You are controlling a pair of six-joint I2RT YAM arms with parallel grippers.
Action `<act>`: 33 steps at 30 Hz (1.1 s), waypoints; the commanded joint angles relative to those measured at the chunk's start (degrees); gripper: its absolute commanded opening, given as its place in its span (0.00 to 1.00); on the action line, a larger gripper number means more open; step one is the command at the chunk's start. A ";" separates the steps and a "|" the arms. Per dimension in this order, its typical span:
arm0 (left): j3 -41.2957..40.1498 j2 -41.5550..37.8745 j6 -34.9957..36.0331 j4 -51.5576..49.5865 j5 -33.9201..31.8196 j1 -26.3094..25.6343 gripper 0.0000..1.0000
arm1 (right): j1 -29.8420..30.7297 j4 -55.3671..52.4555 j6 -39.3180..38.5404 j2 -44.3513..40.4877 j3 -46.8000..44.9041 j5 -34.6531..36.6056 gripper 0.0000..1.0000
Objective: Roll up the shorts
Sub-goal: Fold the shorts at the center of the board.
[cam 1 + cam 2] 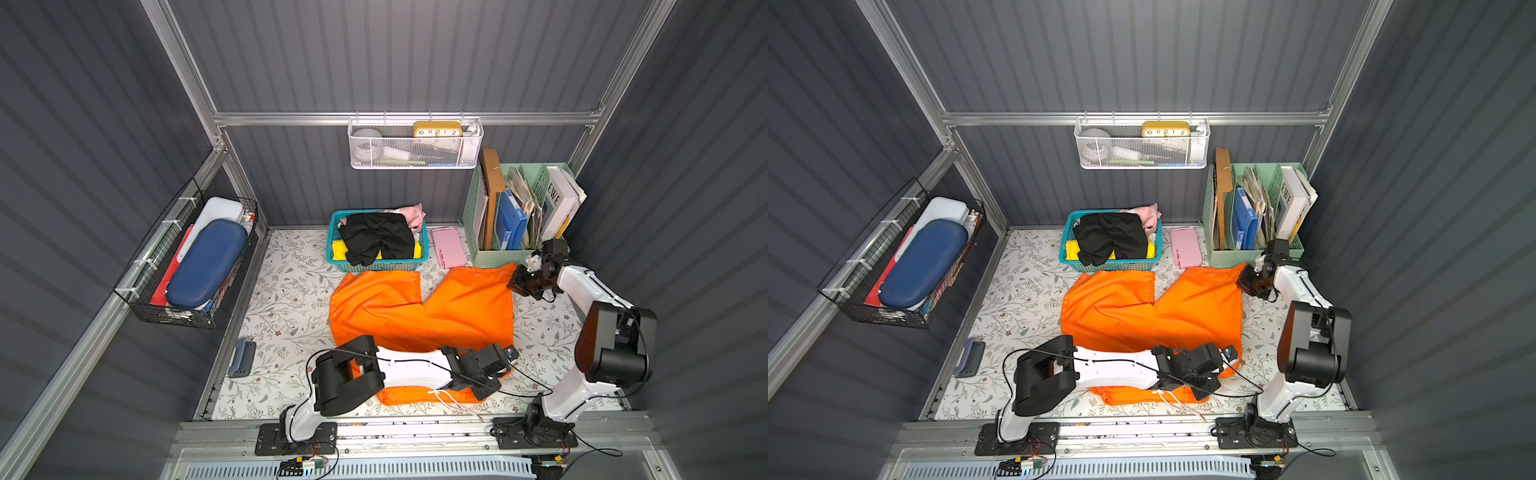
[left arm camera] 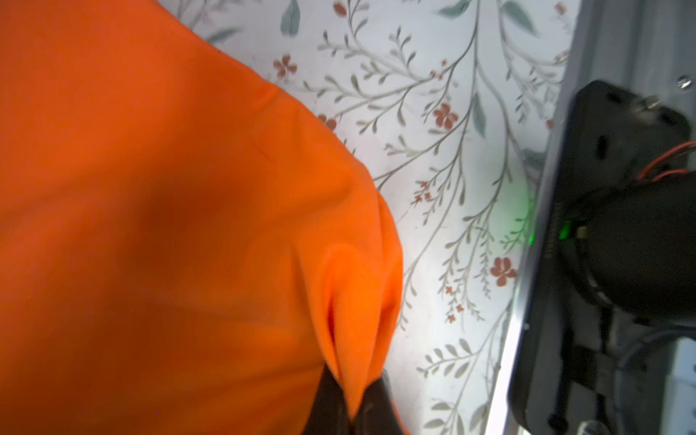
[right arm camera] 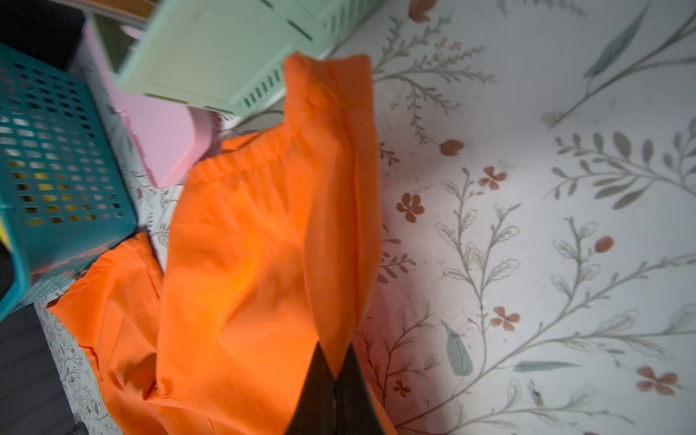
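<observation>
Two corners of the orange shorts (image 1: 419,307) are pinched, left gripper (image 2: 352,399) clamped near the waist, right gripper (image 3: 335,380) on a leg hem, apparently, grips only wrist views reveal.

Robot test cell dressed as a home corner. Grey ribbed panels (image 1: 415,54) on an aluminium frame (image 1: 374,119) enclose a floral table (image 1: 291,299). Household props:
- file rack (image 1: 498,257), just beyond the right gripper (image 1: 512,286) fingers
- laundry basket (image 1: 337,253), farther off
- clock (image 1: 437,129) in a wall basket (image 1: 415,158), well beyond
</observation>
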 commanded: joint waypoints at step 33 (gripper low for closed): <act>-49.09 -54.94 -31.96 -3.99 -23.63 0.30 0.00 | 42.02 11.41 14.01 25.61 13.99 -6.63 0.00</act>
